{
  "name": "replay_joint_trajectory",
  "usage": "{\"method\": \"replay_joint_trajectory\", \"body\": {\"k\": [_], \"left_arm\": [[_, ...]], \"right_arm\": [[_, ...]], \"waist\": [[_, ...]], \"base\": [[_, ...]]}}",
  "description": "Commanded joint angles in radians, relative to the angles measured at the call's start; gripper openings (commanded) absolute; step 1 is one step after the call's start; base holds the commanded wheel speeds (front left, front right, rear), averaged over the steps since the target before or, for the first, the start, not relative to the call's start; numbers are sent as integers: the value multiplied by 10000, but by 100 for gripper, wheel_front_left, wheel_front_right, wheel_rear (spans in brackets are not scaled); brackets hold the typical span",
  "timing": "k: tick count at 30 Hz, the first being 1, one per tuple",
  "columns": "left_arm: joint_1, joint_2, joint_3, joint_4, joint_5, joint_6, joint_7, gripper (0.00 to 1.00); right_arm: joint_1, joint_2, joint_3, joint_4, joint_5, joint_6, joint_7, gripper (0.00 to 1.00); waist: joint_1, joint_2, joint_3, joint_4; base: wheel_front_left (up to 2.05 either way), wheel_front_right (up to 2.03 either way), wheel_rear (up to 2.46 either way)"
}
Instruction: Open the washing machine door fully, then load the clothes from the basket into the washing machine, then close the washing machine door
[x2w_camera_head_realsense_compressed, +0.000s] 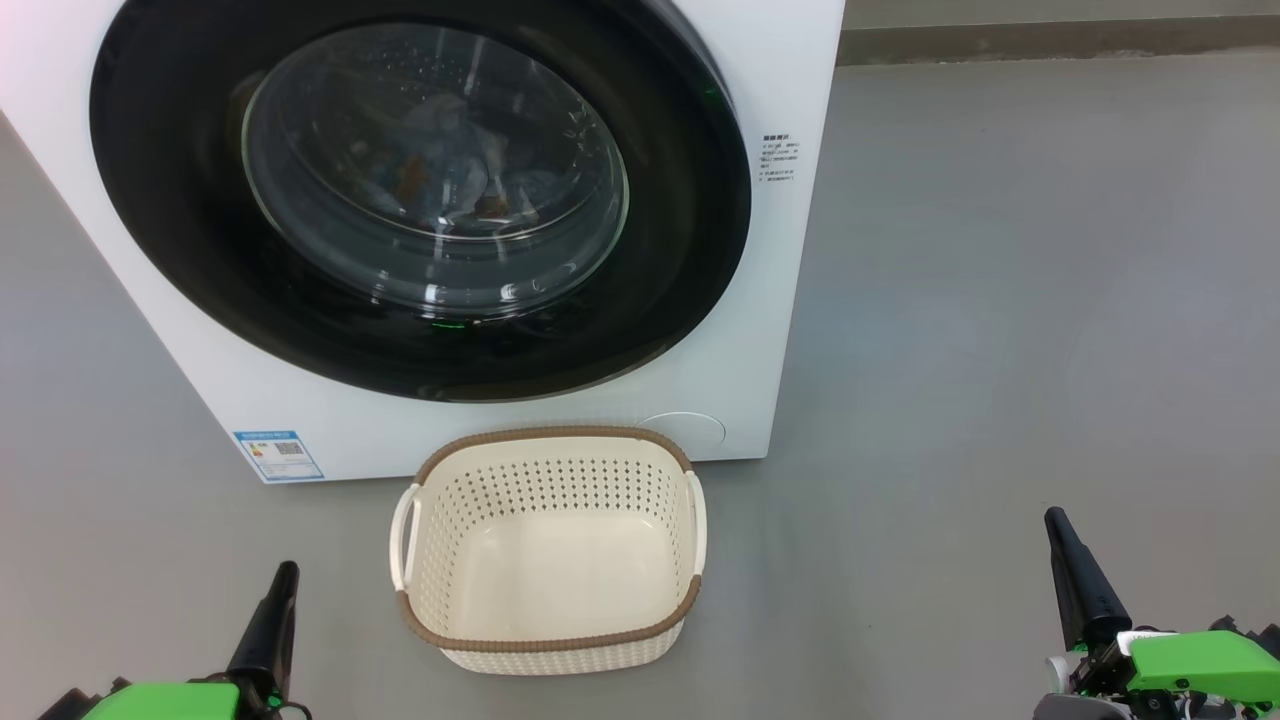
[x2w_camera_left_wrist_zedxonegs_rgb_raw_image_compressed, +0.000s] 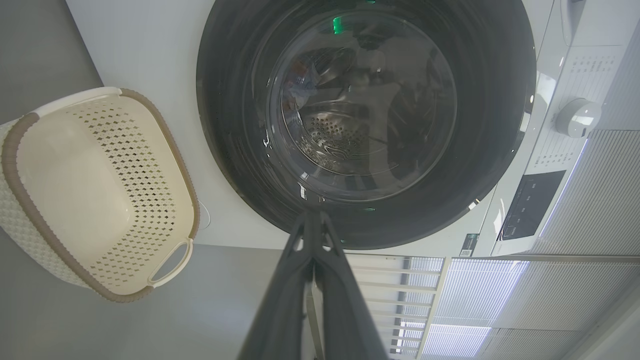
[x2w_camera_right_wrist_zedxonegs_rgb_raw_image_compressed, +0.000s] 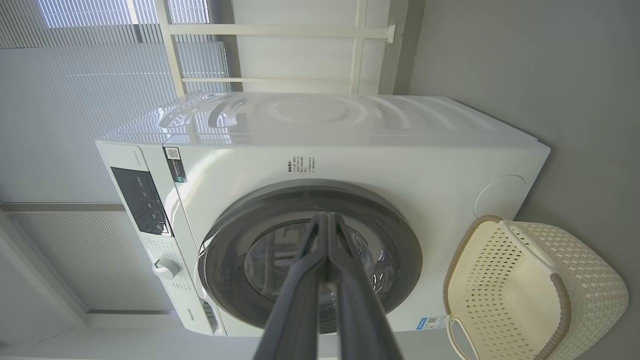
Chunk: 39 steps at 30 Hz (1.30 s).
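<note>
The jaws of the left gripper (x2w_camera_head_realsense_compressed: 282, 590) are pressed together on nothing, and so are those of the right gripper (x2w_camera_head_realsense_compressed: 1062, 540). Their long dark fingers point up at 8 and 4 o'clock of the small cream perforated plastic basket (x2w_camera_head_realsense_compressed: 550, 436) with the brown woven-look rim. The basket stands empty on the grey floor (x2w_camera_head_realsense_compressed: 1000, 300), at 6 o'clock of the large round glossy black washing machine door (x2w_camera_head_realsense_compressed: 200, 260). That door lies flush against the big white front-loading washing machine (x2w_camera_head_realsense_compressed: 300, 420). The light blue, orange-printed clothes (x2w_camera_head_realsense_compressed: 450, 175) show through its glass, inside the drum. Loading and closing look done. To finish well, the robot should check the door's seam all round. It should press the black ring, not the glass, only if a gap shows.
</note>
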Motion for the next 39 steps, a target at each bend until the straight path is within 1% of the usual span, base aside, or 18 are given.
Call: {"method": "replay_joint_trajectory", "body": {"k": [1,39], "left_arm": [[-420,114,351,-184,-32,-29,57,0],[-420,107,360,-184,-24,-29,64,0]], "right_arm": [[-396,-29,201,-244,-92,-9,53,0],[-400,-1,161,-242,-126,-9,85,0]], "waist": [[0,-1,0,0],[0,-1,0,0]], "base": [[0,0,0],[0,0,0]]}}
